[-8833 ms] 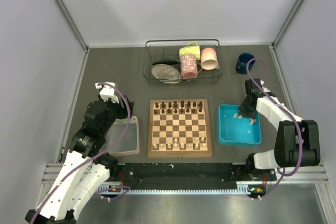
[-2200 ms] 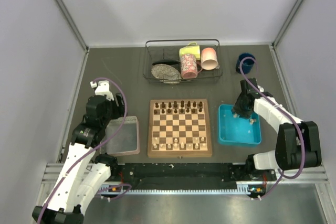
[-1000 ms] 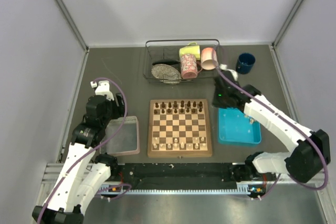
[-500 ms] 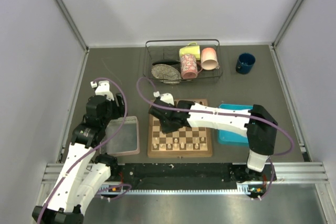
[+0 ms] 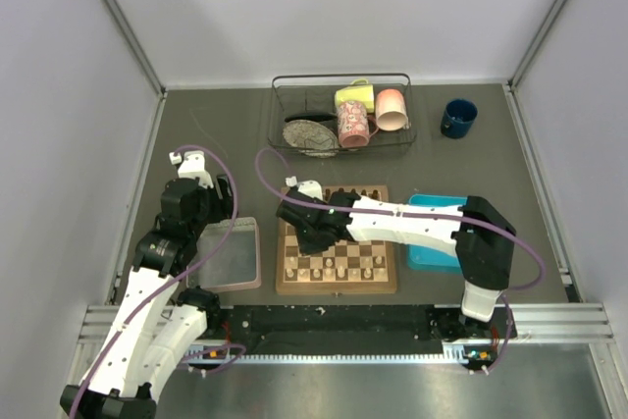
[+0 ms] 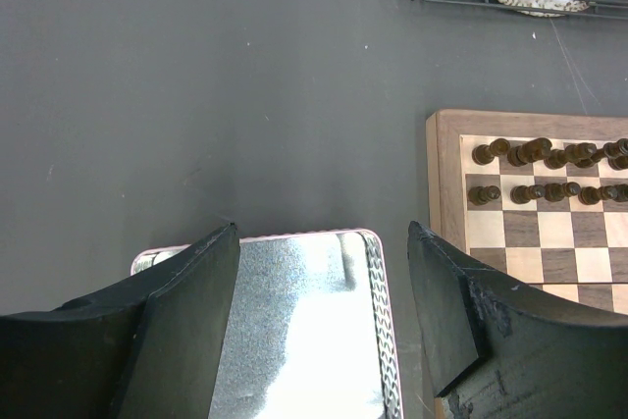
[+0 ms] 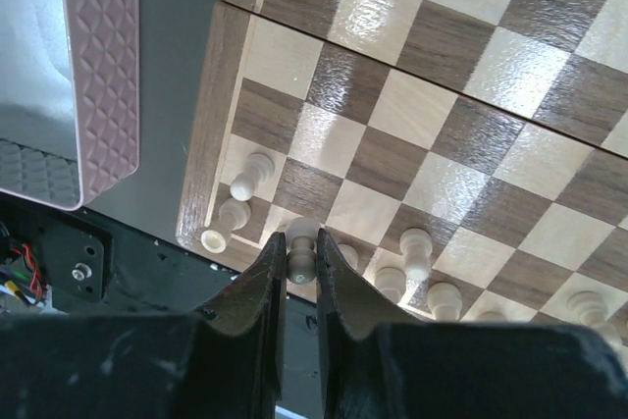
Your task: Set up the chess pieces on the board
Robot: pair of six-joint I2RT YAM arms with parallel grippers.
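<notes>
Jaws on my right arm, pinched on a little cream piece [image 7: 301, 254], have just swung from the blue tray [image 5: 427, 259] to the near left corner of the board [image 7: 231, 95], so it can go down soon; my left jaws hang wide open over the clear tray [image 6: 375, 301].

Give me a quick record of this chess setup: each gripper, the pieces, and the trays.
Left gripper: open, empty, above the clear pinkish tray
Right gripper: shut on a pale piece, at the near-left corner of the board
Pieces: dark pieces along the far rows, pale pieces along the near rows
Blue tray: right of the board, partly hidden by the right arm
</notes>
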